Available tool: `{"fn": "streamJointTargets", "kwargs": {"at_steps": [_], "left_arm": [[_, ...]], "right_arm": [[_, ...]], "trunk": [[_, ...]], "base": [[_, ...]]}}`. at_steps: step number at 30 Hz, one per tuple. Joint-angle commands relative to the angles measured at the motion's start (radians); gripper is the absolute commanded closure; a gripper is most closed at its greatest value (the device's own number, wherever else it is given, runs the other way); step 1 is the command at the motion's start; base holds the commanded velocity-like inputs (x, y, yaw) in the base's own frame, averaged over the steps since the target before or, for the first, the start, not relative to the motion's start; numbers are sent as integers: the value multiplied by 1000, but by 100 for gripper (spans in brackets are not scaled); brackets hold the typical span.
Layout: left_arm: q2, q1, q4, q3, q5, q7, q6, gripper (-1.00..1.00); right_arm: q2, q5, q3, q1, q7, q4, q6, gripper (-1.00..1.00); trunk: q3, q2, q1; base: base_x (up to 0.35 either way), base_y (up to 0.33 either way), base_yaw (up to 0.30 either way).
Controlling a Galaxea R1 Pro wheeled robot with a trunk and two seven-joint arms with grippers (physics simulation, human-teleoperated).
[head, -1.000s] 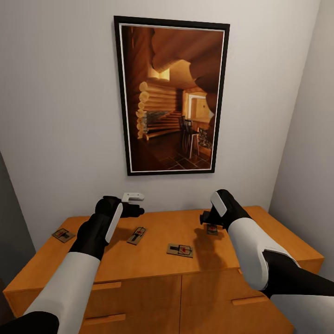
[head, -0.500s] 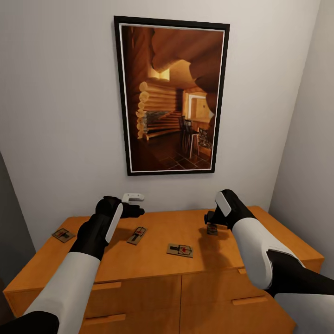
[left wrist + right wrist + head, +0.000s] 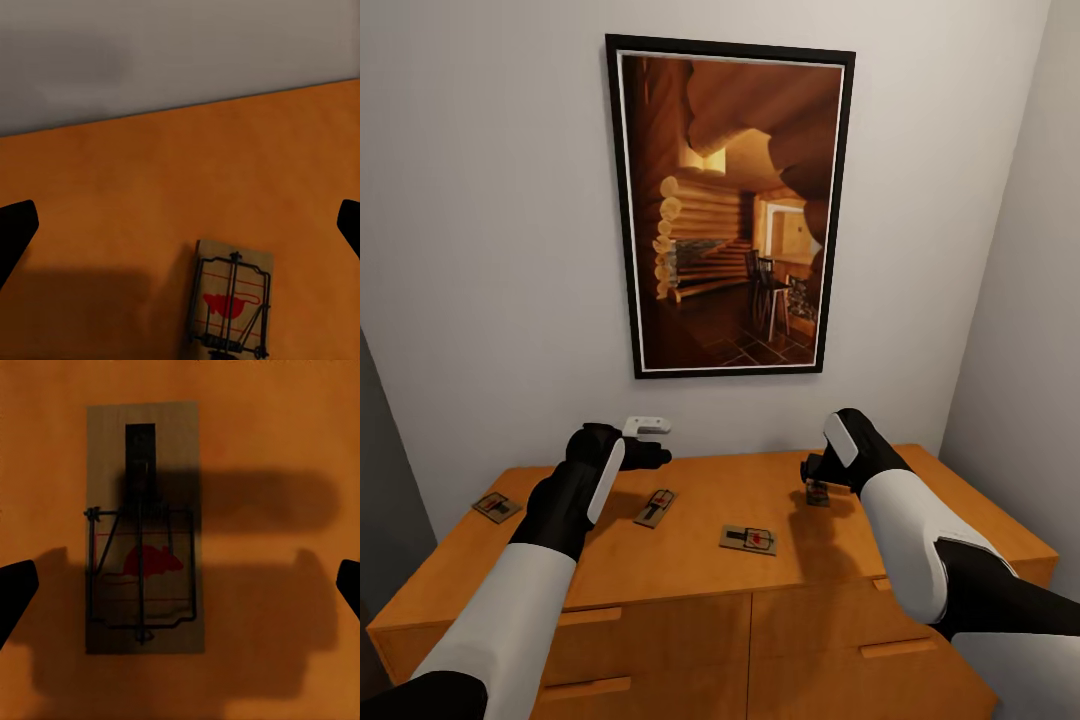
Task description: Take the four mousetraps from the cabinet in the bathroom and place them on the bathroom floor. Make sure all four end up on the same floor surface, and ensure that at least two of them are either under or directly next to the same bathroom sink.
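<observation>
Hovering above the cabinet (image 3: 690, 560), both grippers stand with fingers spread and nothing between them. Right gripper (image 3: 812, 478) hangs directly over one trap (image 3: 142, 529); in the right wrist view this trap lies flat on the orange top, centred nearer one fingertip (image 3: 16, 589) than the other, with neither dark tip touching it, and the gripper's shadow falls across its wire bar and red mouse mark. Left gripper (image 3: 656, 457) is held near the back wall (image 3: 480, 250); in the left wrist view a second trap (image 3: 231, 300) lies just short of the gap between its fingertips (image 3: 15, 229), apart from both. In the head view that trap (image 3: 655, 507) sits below and just on the near side of the left fingers. A third trap (image 3: 748, 540) lies on the top between the two arms, nearer the front edge. A fourth trap (image 3: 497, 506) rests well outside the left arm, near the cabinet's far left edge. A framed picture (image 3: 730, 210) hangs on the wall above.
</observation>
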Motion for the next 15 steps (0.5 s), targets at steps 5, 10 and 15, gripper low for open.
{"fn": "streamJointTargets", "kwargs": {"at_steps": [5, 10, 15], "left_arm": [[0, -1, -1, 0, 2, 0, 4, -100], [0, -1, -1, 0, 2, 0, 4, -100], [0, -1, -1, 0, 1, 0, 4, -100]], "right_arm": [[4, -9, -4, -1, -10, -2, -2, -100], [7, -9, -4, 0, -10, -2, -3, -100], [9, -11, -4, 0, -10, -2, -3, -100]], "trunk": [[-1, -1, 0], [-1, -1, 0], [-1, -1, 0]], "base": [[0, 0, 0], [0, 0, 0], [0, 0, 0]]}}
